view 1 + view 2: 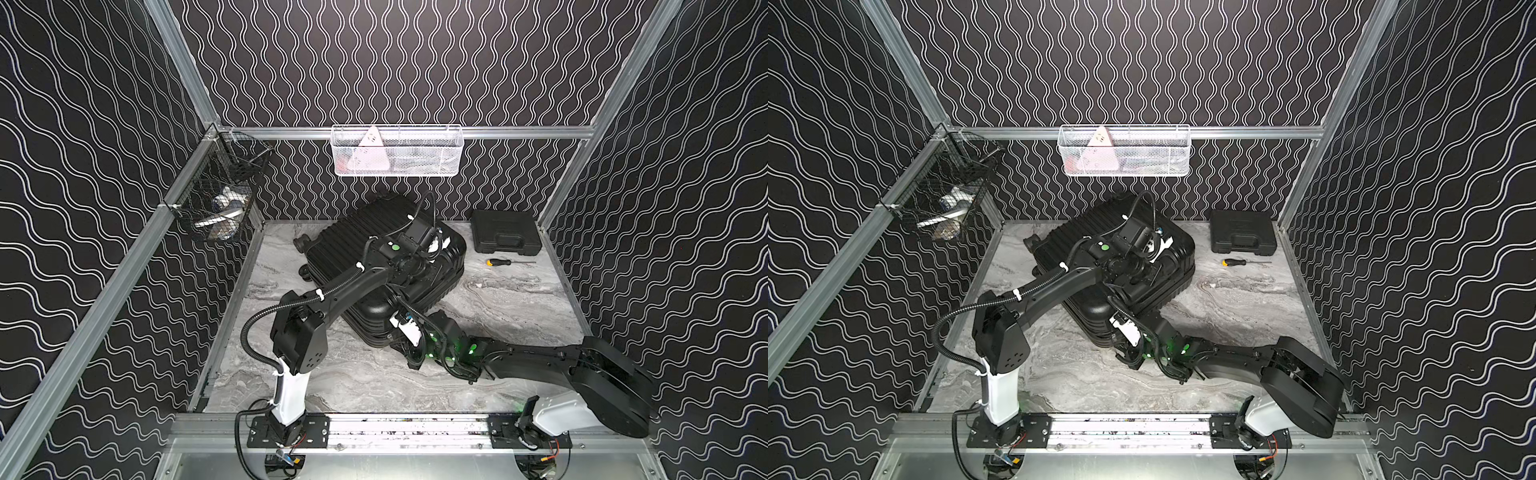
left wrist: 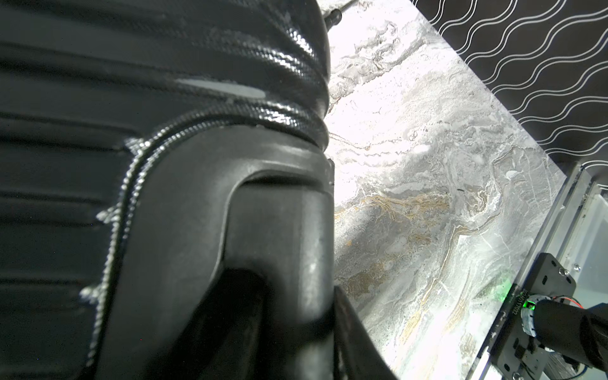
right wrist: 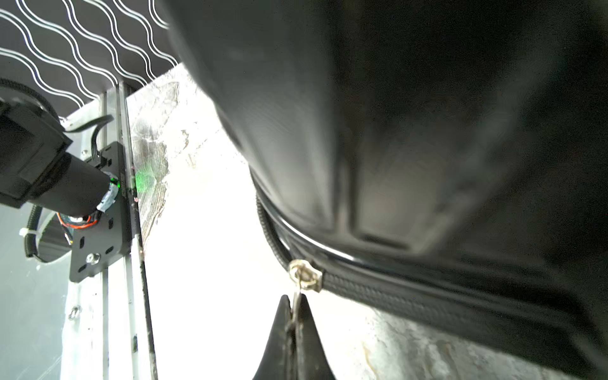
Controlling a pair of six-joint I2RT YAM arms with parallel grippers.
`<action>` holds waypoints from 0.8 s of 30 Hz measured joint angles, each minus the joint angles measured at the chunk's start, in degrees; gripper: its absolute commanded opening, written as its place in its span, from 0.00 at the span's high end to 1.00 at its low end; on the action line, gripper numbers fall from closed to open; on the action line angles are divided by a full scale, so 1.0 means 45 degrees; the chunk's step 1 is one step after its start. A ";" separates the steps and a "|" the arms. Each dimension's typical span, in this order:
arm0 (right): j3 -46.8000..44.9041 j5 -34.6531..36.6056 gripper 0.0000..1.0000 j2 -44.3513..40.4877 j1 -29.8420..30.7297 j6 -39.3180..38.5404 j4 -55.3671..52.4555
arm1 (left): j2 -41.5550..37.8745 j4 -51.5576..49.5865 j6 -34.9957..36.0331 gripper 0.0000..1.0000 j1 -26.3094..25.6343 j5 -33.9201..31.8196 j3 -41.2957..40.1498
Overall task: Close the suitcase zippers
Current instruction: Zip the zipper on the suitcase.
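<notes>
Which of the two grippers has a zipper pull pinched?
The right gripper: its wrist view shows it shut on a silvery zipper pull at the edge of the suitcase. The left gripper is over the top shell, with no pull visible there.

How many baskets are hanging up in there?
2. A black wire basket hangs in the back left corner; a white mesh basket hangs centred at the back. None seems hidden.

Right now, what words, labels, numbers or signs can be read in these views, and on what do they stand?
No text reads clearly.
White triangular card in the white wire basket: dark marks, too small to read.
Thin printed strip by the black mounting plate: digits, too blurred to quote.
Black ribbed hard-shell suitcase: no lettering visible.
</notes>
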 measured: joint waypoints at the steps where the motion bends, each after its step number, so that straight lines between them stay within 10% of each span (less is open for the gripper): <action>1: 0.0019 0.0073 1.00 0.0005 0.0049 0.0000 -0.0078 | 0.0049 -0.0058 0.0000 0.73 0.0000 0.0005 0.0053; 24: 0.0559 0.1831 1.00 0.0330 0.0942 -0.0243 -0.0491 | 0.1093 -0.1151 0.0039 0.76 0.0000 -0.0277 0.1666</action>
